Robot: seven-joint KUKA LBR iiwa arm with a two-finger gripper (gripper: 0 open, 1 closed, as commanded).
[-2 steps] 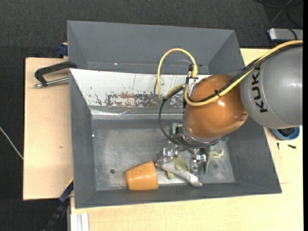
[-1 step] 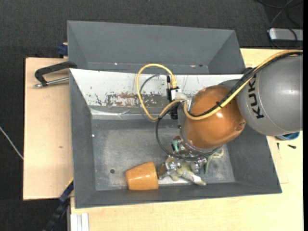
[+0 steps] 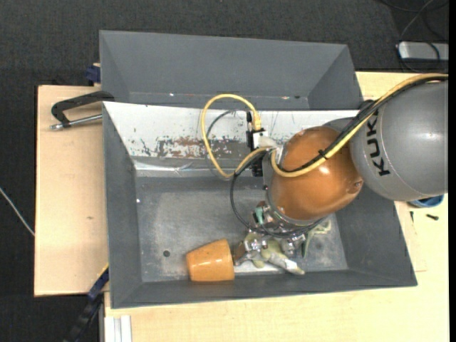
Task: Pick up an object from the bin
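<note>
An orange cup-like thing (image 3: 211, 261) lies on its side (wider end rightward); black carpet (image 3: 214, 6) beyond.

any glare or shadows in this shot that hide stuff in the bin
Camera view: glare turns the bin's back wall into a white band; the orange wrist cover carries a soft highlight and shades the end effector and the pale clutter under it; the orange cup at the front wall is plainly lit.

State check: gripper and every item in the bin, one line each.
Gripper: down at the bin floor, near the front wall.
Orange cup: lying on its side by the front wall, just left of the gripper, not held.
Pale scrap: on the floor right under the gripper; held or not, cannot tell.
Bin: upright, floor scuffed.
</note>
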